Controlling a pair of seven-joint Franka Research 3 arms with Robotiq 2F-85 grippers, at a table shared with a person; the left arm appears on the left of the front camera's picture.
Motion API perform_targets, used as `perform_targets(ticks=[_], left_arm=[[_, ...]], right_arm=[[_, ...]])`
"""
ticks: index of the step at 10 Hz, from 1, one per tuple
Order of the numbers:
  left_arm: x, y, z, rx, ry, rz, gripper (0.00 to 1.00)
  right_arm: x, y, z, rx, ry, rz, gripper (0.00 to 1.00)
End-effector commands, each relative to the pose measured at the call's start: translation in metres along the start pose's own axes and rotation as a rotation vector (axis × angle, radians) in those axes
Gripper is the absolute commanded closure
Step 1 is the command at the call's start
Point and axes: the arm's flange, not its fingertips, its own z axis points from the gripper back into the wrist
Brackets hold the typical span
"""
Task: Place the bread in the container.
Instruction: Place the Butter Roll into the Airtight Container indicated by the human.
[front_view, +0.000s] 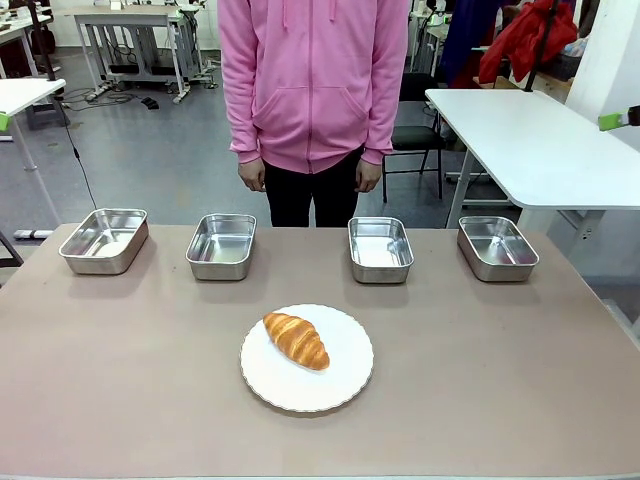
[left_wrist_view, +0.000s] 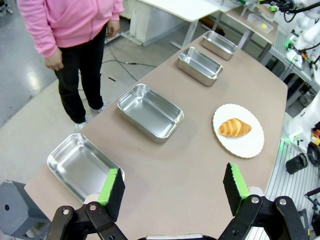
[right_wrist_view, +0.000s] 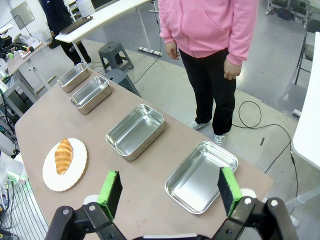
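The bread (front_view: 296, 340), a golden-brown croissant, lies on a round white plate (front_view: 340, 385) at the middle of the table; it also shows as the bread (left_wrist_view: 234, 127) and the bread (right_wrist_view: 63, 155) in the wrist views. Several shiny steel pans stand in a row along the far side, and which one is the container I cannot tell. My left gripper (left_wrist_view: 173, 187) hangs open high above the table's left end, over the leftmost pan (left_wrist_view: 75, 165). My right gripper (right_wrist_view: 170, 190) hangs open high above the right end, near the rightmost pan (right_wrist_view: 200, 176). Nothing is between either pair of fingers.
A person in a pink hoodie (front_view: 313, 80) stands at the far side behind the middle pans (front_view: 222, 245) (front_view: 380, 248), hands down at the sides. The outer pans (front_view: 104, 240) (front_view: 497, 247) sit near the far corners. Bare tabletop (front_view: 120, 380) surrounds the plate.
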Motion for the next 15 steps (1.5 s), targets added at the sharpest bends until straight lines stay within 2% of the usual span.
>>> perform_targets(ticks=[1,15], left_arm=[[0.0005,-0.001,0.0005,0.0,-0.002,-0.005,0.0],[0.0005,-0.001,0.0005,0.0,-0.002,-0.005,0.0]], right_arm=[[0.0003,0.0015,-0.0005,0.006,-0.01,0.002,0.0],[0.0003,0.0015,-0.0005,0.006,-0.01,0.002,0.0]])
